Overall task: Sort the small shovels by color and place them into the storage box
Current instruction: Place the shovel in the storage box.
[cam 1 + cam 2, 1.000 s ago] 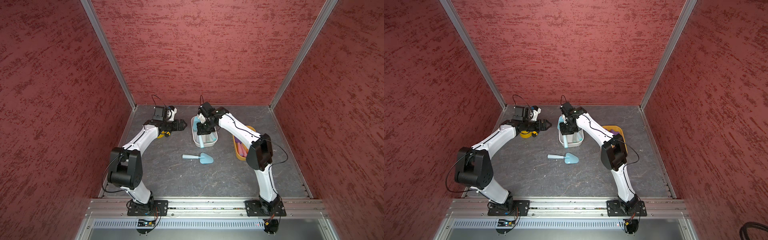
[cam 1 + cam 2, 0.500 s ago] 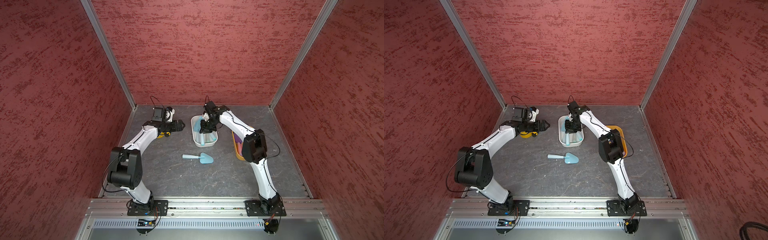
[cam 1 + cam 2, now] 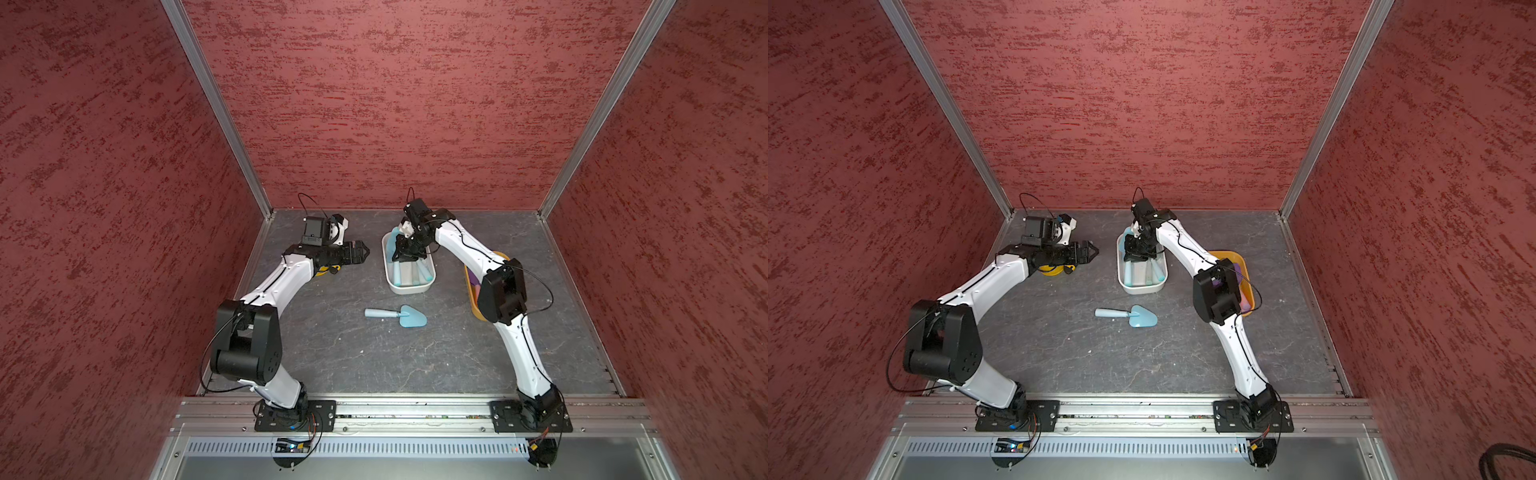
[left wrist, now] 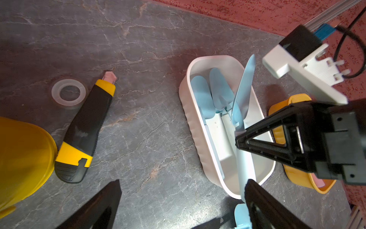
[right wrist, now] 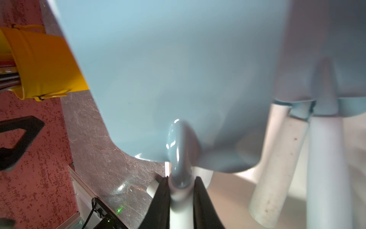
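Fingers on your left gripper are spread wide with nothing between them, hanging over bare table near the back left corner. Under that arm you've got a yellow bucket, a clear tape roll and a black-and-yellow knife, all close together on the table.

Moving toward the middle, one loose shovel, all light blue, lies flat on the table just in front of the white box, handle pointing left.

Inside the white box there are a few blue shovels lying lengthwise, blades at the far end. Your right gripper is right over that box, fingers clenched tight on the neck of another blue shovel, whose blade stands tipped on edge above the ones already in there. Can't tell if it touches them.

Further right sits the orange box, mostly hidden behind the right arm, with purple shovels peeking out.
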`<state>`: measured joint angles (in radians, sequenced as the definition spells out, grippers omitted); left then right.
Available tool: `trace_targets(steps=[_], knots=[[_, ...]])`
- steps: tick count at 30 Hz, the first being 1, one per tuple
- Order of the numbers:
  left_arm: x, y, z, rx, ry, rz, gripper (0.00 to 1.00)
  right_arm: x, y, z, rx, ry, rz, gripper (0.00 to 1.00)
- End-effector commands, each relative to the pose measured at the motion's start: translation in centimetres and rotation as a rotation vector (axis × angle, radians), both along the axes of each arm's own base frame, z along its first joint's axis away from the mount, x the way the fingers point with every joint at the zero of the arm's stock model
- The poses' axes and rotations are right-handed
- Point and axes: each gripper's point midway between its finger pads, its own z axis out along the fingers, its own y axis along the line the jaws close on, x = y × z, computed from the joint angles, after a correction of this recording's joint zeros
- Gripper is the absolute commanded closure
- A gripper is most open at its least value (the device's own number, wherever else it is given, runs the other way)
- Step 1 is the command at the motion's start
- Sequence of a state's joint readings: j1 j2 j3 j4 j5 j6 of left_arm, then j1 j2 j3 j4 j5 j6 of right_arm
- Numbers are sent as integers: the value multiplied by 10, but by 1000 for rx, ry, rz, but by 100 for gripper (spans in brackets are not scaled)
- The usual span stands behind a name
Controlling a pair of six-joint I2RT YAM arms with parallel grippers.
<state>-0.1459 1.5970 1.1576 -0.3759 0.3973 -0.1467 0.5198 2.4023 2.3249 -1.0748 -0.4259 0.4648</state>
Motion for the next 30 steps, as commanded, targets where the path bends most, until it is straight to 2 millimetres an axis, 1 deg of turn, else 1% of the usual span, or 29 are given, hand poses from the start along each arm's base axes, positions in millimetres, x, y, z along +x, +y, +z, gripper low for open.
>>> trace_targets(steps=[1,4,19,25,30], knots=[[-3,-5,7,-54,-26,-17,1,9,-5,-2,-1,5,-24,100],[-5,-7,8,-64,-27,-22,0,13,-7,-11,-12,17,-30,100],[-8,-5,7,-54,-26,-22,0,16,1,-40,12,76,-42,100],[-8,-4,7,-51,-29,-21,0,18,5,-46,30,90,-47,100],[-8,-4,5,-51,-25,-21,0,20,8,-49,48,97,-52,95]])
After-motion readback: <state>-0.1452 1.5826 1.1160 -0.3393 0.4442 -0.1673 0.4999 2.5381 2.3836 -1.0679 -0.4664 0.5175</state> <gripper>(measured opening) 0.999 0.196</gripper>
